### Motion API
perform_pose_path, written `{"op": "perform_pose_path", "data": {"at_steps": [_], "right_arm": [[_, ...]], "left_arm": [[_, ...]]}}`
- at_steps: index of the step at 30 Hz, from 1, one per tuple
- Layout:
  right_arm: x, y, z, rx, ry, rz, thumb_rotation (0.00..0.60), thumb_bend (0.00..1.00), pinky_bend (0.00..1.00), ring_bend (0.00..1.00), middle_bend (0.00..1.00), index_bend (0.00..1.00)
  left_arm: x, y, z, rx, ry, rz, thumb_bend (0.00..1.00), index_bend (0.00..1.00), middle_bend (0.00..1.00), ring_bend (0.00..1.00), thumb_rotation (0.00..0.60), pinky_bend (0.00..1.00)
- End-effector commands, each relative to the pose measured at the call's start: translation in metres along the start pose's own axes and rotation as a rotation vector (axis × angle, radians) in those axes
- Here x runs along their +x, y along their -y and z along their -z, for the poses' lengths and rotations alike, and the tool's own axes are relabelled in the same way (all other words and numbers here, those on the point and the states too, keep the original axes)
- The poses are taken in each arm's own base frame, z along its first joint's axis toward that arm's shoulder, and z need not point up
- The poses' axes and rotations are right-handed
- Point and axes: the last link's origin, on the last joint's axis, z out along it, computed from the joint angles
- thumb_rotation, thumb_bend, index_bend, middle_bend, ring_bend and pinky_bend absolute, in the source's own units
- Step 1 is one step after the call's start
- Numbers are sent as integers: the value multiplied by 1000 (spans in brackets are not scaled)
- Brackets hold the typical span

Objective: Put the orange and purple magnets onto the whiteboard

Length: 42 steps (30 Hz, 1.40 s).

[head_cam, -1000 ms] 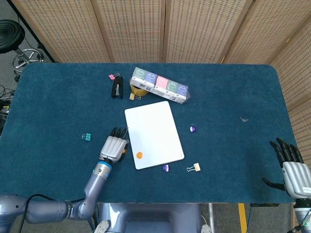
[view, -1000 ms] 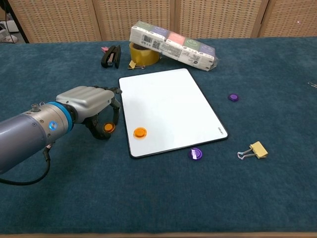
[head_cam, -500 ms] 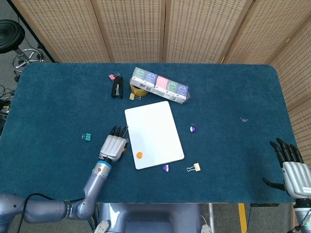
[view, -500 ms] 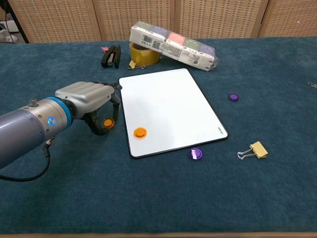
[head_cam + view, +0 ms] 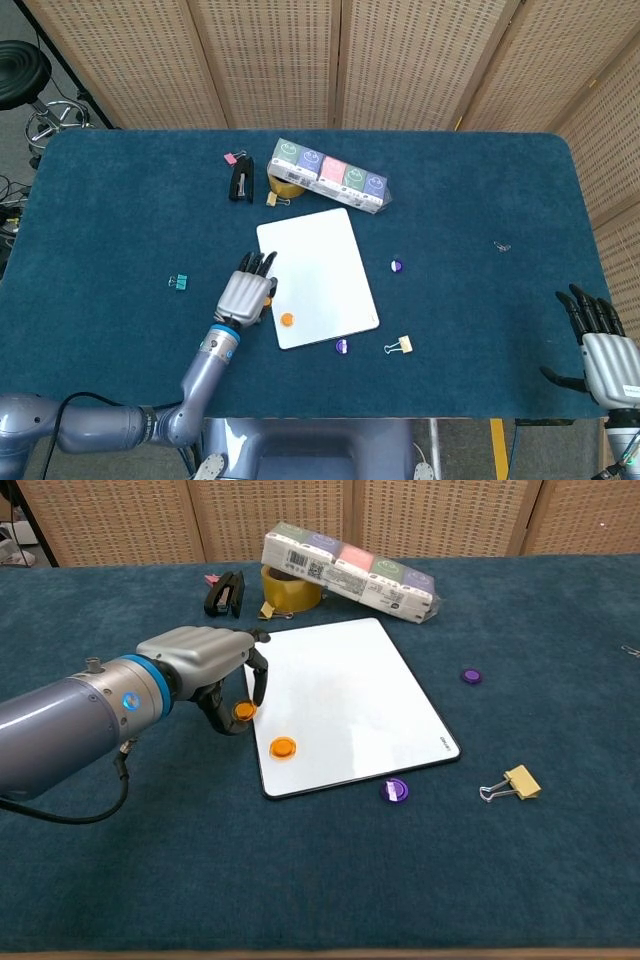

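The left robot hand (image 5: 215, 670) pinches a round orange magnet (image 5: 244, 711) at the glossy whiteboard's (image 5: 350, 690) left edge. The right robot hand (image 5: 600, 345) hovers spread off the felt table's right edge.

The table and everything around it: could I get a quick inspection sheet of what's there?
Surface: blue felt table, no damage seen.
Job's things: whiteboard flat at centre; one orange magnet on it; second orange magnet pinched at its left edge; two purple magnets off the board, on the felt.
Clutter: tissue pack, tape roll, stapler, binder clips.
Robot hands: left robot hand holds the magnet; right robot hand idle off the table's right edge, fingers apart.
Cables: black cable along left arm.
Surroundings: wicker screens, stool.
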Motion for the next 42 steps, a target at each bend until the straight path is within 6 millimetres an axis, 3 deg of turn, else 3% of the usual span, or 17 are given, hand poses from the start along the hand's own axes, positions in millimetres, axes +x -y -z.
{"op": "perform_pose_path", "data": {"at_steps": [1,18,31,36,42], "right_arm": [[1,-1,-1,-3,-1,-3,600,0,0,0,0,0],[2,-5,-5,-8,4,-16,600,0,0,0,0,0],[2,-4,-4,-8,4,-13,600,0,0,0,0,0],[1,-4,-4,-8,6,-11,600,0,0,0,0,0],[-1,-3,-5,0,8,0,600,0,0,0,0,0]], "left_arm": [[0,-5,-4,-1,-3,7,322,525,0,0,600,0],[-5,-18,-18,-5,-6,44,320,509,0,0,600,0],[5,-19,-15,-13,-24,62,309,368,0,0,600,0],[20,-3,-3,-17,-70,70,289,313,0,0,600,0],[33,51,27,14,-126,59,113,124,0,0,600,0]]}}
